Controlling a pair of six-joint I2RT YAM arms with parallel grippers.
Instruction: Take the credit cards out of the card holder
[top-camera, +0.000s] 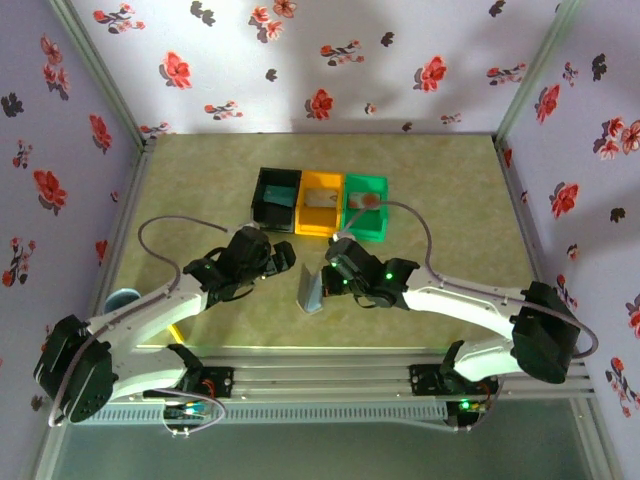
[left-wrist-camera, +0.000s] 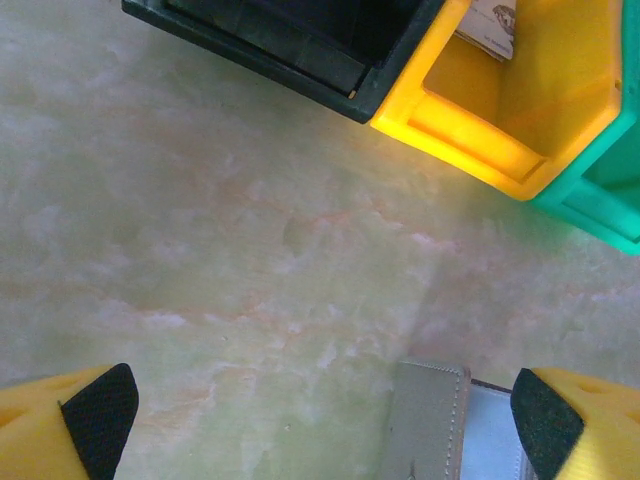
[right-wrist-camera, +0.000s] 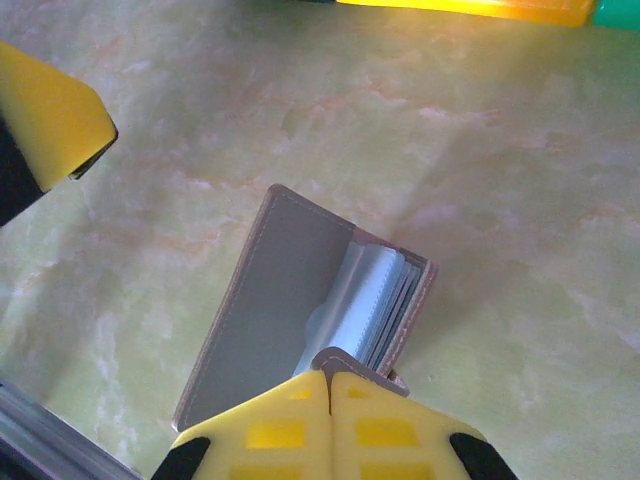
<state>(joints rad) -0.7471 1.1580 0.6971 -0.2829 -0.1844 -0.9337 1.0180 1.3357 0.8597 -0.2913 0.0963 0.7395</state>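
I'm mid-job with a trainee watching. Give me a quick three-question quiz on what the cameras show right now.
1. True or false: the right gripper is shut on an edge of the card holder.
2. What colour is the middle bin in the row of three? A black, B orange, C green.
3. Fill in: the jaws of the left gripper stand ____.

Key: 1 true; 2 B; 3 open.

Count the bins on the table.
3, in a row at the far middle of the table: black bin on the left, orange bin in the centre, green bin on the right. None appears hidden.
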